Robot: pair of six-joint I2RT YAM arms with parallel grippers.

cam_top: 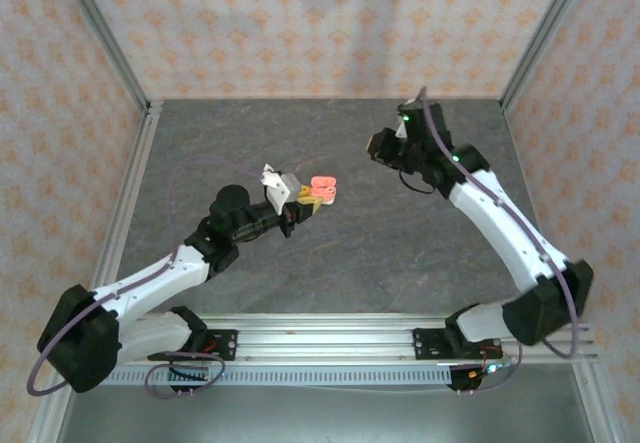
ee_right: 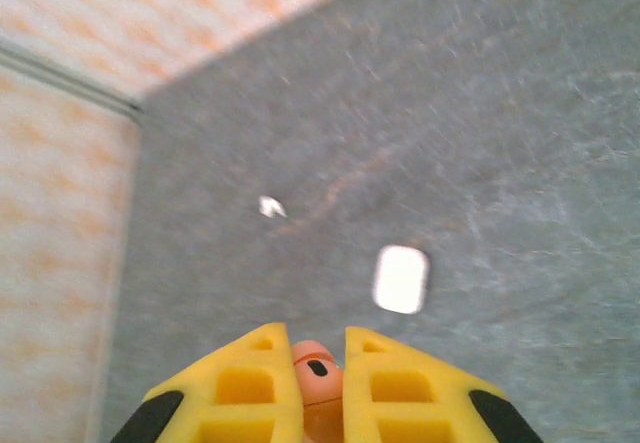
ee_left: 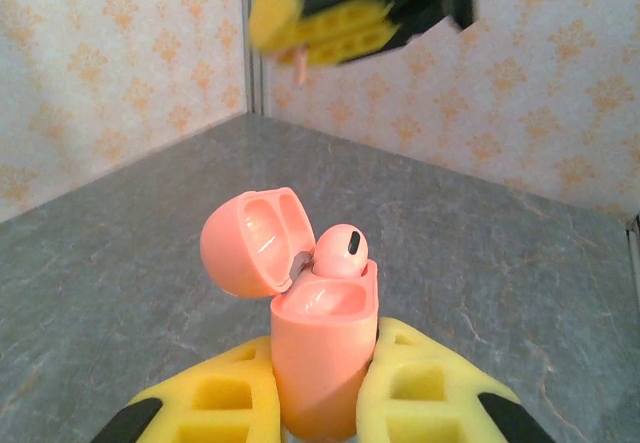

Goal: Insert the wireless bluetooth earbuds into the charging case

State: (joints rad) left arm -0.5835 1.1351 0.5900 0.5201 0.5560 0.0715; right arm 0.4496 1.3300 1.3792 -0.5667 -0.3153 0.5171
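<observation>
Yellow right gripper [ee_right: 318, 335] pinches a coral earbud [ee_right: 316, 371]; our left gripper [ee_left: 325, 348] clamps the open case [ee_left: 322, 303]; we should lower it stem-first.

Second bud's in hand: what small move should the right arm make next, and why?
Probably ease the right gripper, shut on a pink earbud, toward the open pink case in the left gripper; one socket beside the seated earbud looks empty.
</observation>
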